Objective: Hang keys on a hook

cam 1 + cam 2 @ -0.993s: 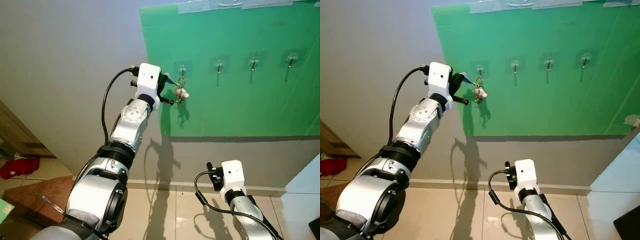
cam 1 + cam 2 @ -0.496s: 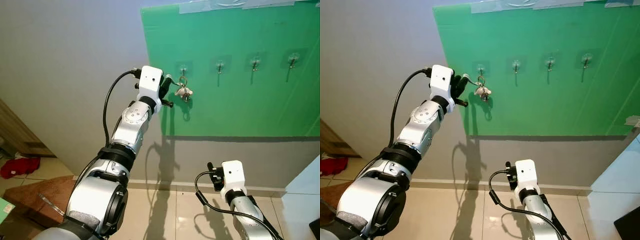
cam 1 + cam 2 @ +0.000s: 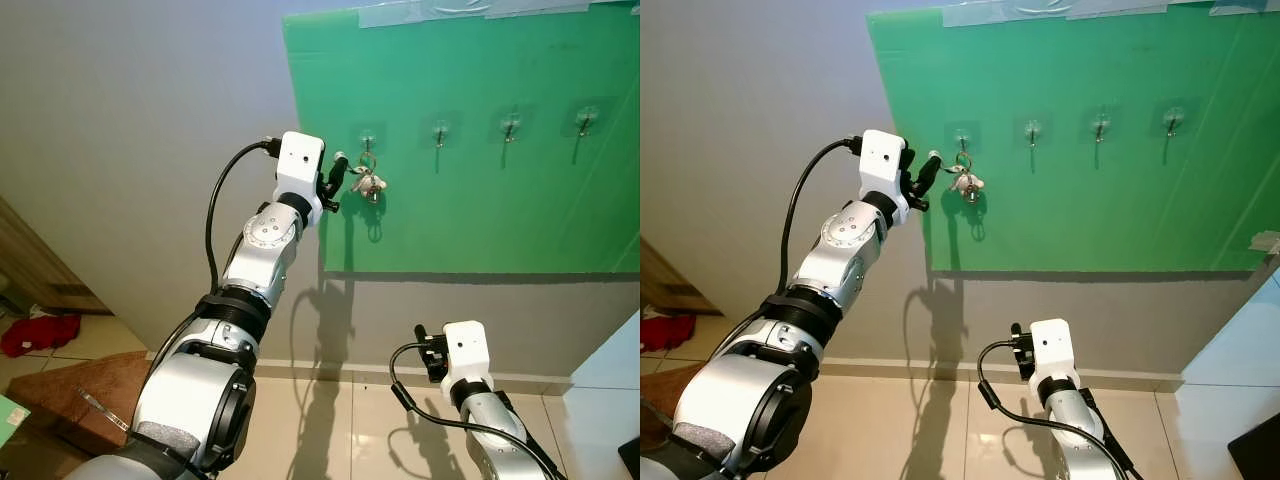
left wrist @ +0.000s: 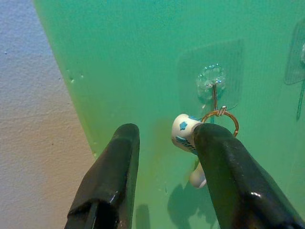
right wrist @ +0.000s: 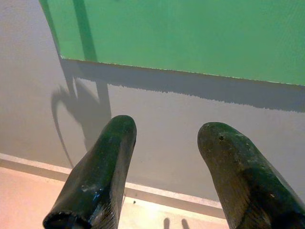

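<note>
On the green board (image 3: 470,120), four hooks (image 3: 367,136); one key bunch (image 3: 367,183) hangs beside the left tool (image 4: 164,143), fingers apart.

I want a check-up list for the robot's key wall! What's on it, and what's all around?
Surface: green board on a grey wall, bearing four clear hooks.
Job's things: keys hang by their ring from the leftmost hook.
Clutter: red cloth on the floor.
Grippers: left gripper open beside the keys, holding nothing; right gripper open, low, facing the wall.
Cables: black cable loops along the left arm; another at the right wrist.
Surroundings: tiled floor, wooden furniture far left.
</note>
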Robot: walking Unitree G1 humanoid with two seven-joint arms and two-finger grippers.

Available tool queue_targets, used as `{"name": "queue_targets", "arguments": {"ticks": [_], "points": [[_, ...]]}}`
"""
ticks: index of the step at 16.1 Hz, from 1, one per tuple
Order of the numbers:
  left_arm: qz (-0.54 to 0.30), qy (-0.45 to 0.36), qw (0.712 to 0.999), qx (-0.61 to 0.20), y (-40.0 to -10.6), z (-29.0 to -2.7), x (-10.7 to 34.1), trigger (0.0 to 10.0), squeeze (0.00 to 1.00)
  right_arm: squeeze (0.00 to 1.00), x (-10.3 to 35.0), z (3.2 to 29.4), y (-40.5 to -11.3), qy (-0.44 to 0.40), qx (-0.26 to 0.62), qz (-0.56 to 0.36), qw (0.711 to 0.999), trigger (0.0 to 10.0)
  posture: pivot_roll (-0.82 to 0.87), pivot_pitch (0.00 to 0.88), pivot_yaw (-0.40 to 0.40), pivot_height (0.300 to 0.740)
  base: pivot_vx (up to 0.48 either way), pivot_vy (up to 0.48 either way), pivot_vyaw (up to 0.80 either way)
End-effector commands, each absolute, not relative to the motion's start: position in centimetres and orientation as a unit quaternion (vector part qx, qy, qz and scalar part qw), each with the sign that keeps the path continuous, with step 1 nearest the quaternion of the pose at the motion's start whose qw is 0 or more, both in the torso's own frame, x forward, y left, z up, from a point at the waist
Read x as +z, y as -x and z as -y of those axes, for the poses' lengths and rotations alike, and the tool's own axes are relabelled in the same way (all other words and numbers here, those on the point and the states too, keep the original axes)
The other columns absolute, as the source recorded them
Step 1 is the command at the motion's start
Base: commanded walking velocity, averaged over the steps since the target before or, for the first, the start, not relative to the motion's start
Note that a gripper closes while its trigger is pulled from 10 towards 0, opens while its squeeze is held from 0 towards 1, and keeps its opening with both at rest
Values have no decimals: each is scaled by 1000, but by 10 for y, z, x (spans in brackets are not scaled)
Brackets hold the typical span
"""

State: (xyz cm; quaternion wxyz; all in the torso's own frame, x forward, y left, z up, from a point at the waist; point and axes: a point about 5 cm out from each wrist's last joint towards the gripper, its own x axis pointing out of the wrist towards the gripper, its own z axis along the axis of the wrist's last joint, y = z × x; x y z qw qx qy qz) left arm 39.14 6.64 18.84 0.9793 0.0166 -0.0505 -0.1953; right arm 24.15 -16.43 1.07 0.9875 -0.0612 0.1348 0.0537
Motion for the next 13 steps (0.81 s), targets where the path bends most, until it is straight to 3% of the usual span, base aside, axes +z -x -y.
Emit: {"name": "queue_targets", "arguments": {"ticks": [1, 6, 13], "points": [[52, -14, 982, -183, -392, -74, 189, 10000, 1000, 0, 12, 162, -242, 60, 59, -128, 988, 10000, -100, 0, 127, 740, 0, 0, 0], [14, -31, 983, -182, -388, -77, 174, 10000, 1000, 0, 12, 161, -242, 59, 62, -129, 988, 10000, -94, 0, 127, 740, 0, 0, 0], [-63, 3, 985, -158, -365, -92, 135, 10000, 1000, 0, 12, 161, -243, 61, 71, -131, 987, 10000, -79, 0, 112, 740, 0, 0, 0]]}}
